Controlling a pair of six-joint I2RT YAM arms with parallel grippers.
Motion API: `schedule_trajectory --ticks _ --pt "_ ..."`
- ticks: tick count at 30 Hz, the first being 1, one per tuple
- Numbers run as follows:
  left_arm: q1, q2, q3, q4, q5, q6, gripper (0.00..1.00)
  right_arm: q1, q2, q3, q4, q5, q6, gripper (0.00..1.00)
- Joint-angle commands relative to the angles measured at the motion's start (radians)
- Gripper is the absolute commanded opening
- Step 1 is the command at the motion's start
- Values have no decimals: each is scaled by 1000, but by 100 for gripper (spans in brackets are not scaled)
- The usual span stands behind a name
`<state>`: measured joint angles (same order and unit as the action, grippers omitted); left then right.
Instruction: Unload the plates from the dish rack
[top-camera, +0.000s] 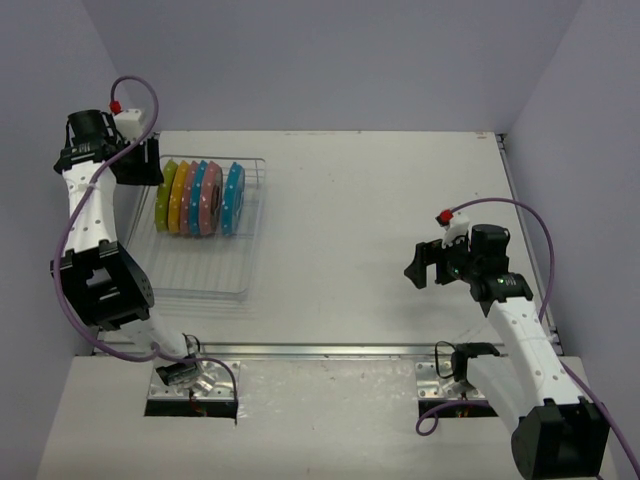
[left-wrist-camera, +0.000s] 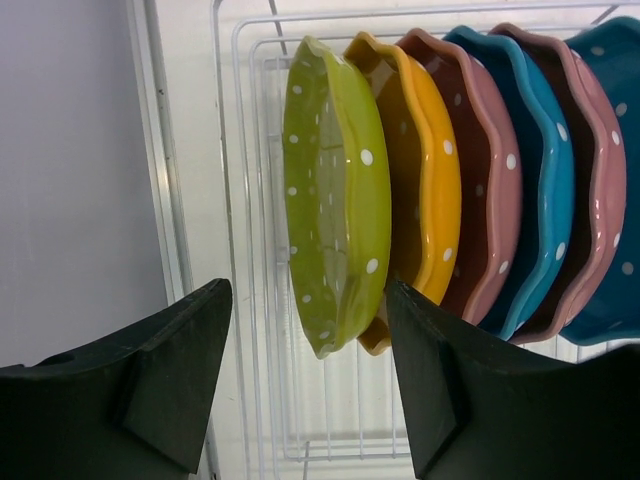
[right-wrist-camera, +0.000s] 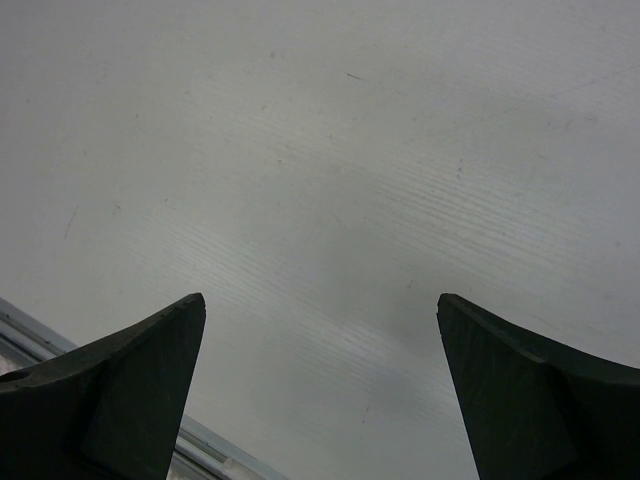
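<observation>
The wire dish rack (top-camera: 205, 272) sits at the table's far left. Several dotted scalloped plates stand on edge in it in a row: a yellow-green plate (top-camera: 166, 195), an orange plate (top-camera: 180, 197), then pink and blue ones up to a blue plate (top-camera: 234, 197). My left gripper (top-camera: 143, 168) is open at the row's left end. In the left wrist view (left-wrist-camera: 308, 290) its fingers are still short of the rim of the yellow-green plate (left-wrist-camera: 335, 190), with the orange plate (left-wrist-camera: 430, 180) beside the right finger. My right gripper (top-camera: 420, 265) is open and empty over the table (right-wrist-camera: 320, 300).
The rack's near half (left-wrist-camera: 330, 400) holds no plates. A metal rail (top-camera: 320, 350) runs along the table's near edge and shows in the right wrist view (right-wrist-camera: 30, 340). Grey walls close in the left, back and right sides.
</observation>
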<state>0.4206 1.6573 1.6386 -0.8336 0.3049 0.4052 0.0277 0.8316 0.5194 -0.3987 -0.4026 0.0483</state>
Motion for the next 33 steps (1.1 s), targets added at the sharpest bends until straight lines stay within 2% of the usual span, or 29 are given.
schedule_trajectory --ticks 1,14,25,33 --pt "7 6 -32 30 31 40 60 -3 1 43 18 -18 -7 99" --pt "4 79 -100 47 36 57 57 -4 4 33 25 -23 0 99" --pt "-35 19 -247 262 -110 27 45 -3 21 31 31 -25 4 99" --pt "-59 52 -258 273 -96 12 38 -4 30 33 30 -28 5 99"
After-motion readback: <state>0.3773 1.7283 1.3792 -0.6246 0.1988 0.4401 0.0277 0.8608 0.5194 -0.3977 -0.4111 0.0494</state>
